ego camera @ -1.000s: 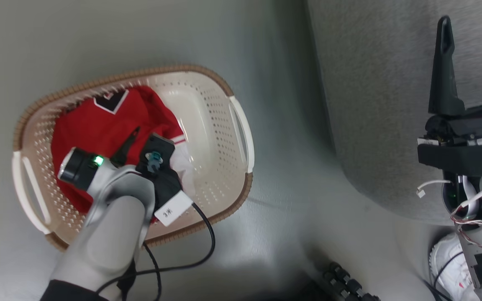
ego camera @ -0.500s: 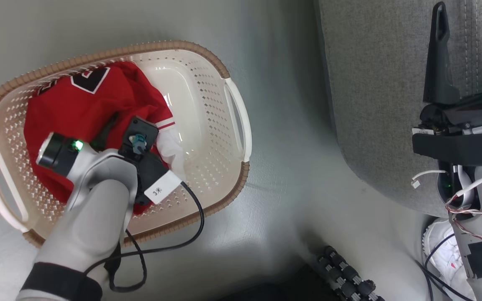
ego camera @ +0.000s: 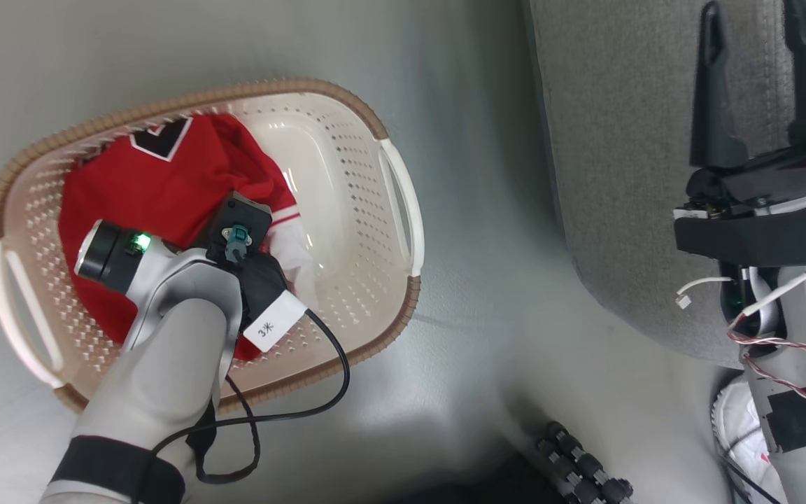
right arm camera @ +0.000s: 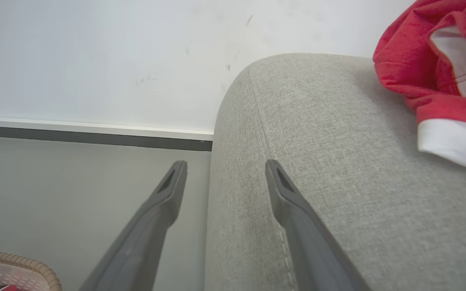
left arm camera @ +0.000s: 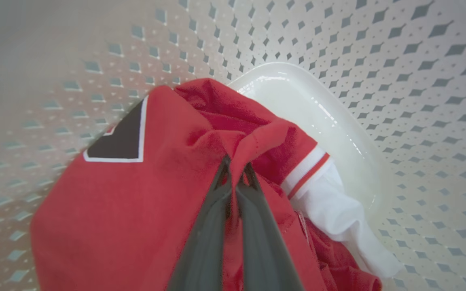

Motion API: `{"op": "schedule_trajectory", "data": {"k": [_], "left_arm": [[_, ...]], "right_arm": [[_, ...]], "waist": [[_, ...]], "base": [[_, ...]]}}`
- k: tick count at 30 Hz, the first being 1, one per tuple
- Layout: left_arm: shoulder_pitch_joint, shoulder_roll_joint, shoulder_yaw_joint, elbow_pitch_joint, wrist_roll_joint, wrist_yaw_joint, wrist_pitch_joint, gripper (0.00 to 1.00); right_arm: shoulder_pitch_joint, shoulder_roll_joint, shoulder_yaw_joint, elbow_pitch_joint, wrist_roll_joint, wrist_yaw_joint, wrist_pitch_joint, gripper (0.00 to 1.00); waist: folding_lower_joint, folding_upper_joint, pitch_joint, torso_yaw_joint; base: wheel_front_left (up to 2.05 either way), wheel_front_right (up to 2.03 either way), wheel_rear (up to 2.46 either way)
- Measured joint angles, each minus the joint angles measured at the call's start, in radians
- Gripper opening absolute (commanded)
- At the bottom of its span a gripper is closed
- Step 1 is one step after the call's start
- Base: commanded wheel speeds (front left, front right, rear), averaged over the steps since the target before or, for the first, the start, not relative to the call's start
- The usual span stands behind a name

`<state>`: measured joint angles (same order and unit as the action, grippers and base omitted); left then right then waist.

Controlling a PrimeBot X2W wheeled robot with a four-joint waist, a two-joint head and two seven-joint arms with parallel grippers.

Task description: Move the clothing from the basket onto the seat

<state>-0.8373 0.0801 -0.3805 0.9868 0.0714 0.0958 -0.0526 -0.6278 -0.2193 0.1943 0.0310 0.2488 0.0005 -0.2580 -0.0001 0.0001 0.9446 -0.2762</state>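
Grey floor (ego camera: 473, 210) lies under everything in the head view. On it the basket (ego camera: 347, 105) sits well left of the seat (ego camera: 620, 140), with its long axis running handle to handle across the view and rising a little to the right. The clothing (ego camera: 158, 189) fills its left half, with the dark printed patch toward the far rim and the body running down toward the near rim. The right gripper (ego camera: 749, 21) hangs over the seat's edge. In the left wrist view, the left gripper (left arm camera: 238, 167) has its jaws pinched almost together on a raised fold of red cloth, and a white sleeve (left arm camera: 338, 206) trails toward the bare plastic. The cloth looks soft, light and limp, so it should drape on lifting, and a bunched fold near the middle seems the sound hold. In the right wrist view, the right gripper's jaws stand wide apart and empty, and another red piece (right arm camera: 431, 60) lies on the seat.
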Motion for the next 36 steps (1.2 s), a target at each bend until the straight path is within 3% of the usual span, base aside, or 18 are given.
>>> {"op": "schedule_trajectory", "data": {"k": [14, 24, 36], "left_arm": [[0.053, -0.034, 0.02, 0.004, -0.091, -0.027, -0.17, 0.0], [0.081, -0.038, -0.026, -0.093, -0.164, -0.091, -0.196, 0.0], [0.088, -0.04, -0.103, -0.234, -0.223, -0.124, -0.197, 0.0]], "right_arm": [[-0.013, 0.008, 0.015, 0.082, -0.035, 0.035, 0.0, 1.0], [0.036, 0.008, 0.02, 0.148, -0.049, 0.05, 0.0, 1.0], [0.109, 0.03, 0.045, 0.222, -0.056, 0.062, 0.0, 1.0]], "waist": [[0.0, -0.0002, -0.156, 0.06], [-0.0001, -0.0002, -0.31, 0.121], [-0.0001, -0.0002, -0.473, 0.18]], "base": [[0.0, 0.0, 0.0], [0.0, 0.0, 0.0], [0.0, 0.0, 0.0]]}}
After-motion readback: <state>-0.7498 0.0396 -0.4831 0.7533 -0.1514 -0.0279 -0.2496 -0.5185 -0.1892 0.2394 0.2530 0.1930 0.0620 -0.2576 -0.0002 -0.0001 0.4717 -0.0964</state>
